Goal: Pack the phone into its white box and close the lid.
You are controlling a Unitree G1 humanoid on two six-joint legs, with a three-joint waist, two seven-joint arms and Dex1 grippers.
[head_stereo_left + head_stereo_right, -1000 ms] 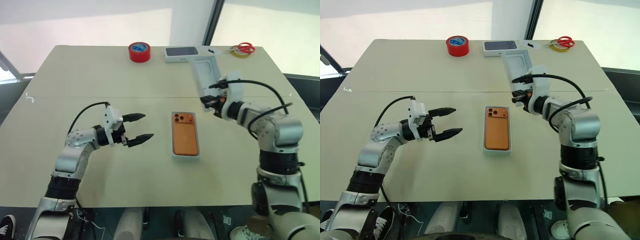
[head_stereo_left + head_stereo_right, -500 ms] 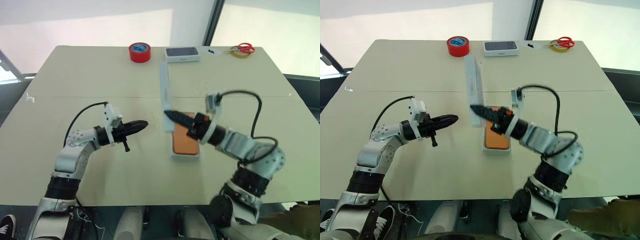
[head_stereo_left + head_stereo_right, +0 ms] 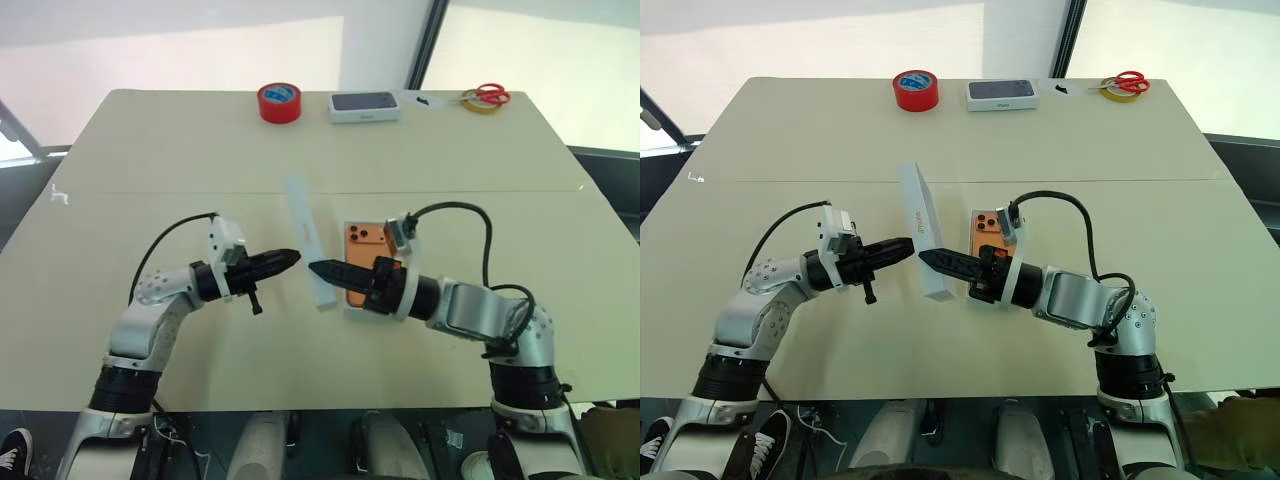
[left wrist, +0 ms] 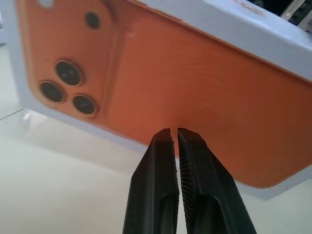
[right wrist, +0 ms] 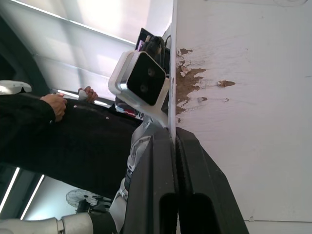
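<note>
The right claw [image 3: 925,259] points level toward the left claw, its two black fingers pinched tight on a wall of the lid [image 3: 922,232]. The lid stands on edge above the table [image 3: 790,140], tilted, rising from the fingertips and hanging a little below them. In the right wrist view the thin wall sits squeezed between the fingers [image 5: 192,161], and the lid's inner face [image 5: 253,112] spreads to one side with a patch of torn brown paper.

The left claw [image 3: 908,243] faces it from the other side of the lid, fingers pressed together on nothing, tips just beside the lid's outer face; whether they touch it cannot be told. In the left wrist view those closed fingers [image 4: 163,161] point at the phone [image 4: 195,83] picture on the lid's outer face.

Just behind the right claw's wrist, the orange phone [image 3: 986,226] lies camera side up in the white box [image 3: 970,225], flat on the table.

Well beyond both claws, along the far edge of the table, sit a red roll of tape [image 3: 915,89], a white box with a dark phone picture [image 3: 1002,94], and red scissors [image 3: 1129,80] on a yellow roll [image 3: 1118,96].
</note>
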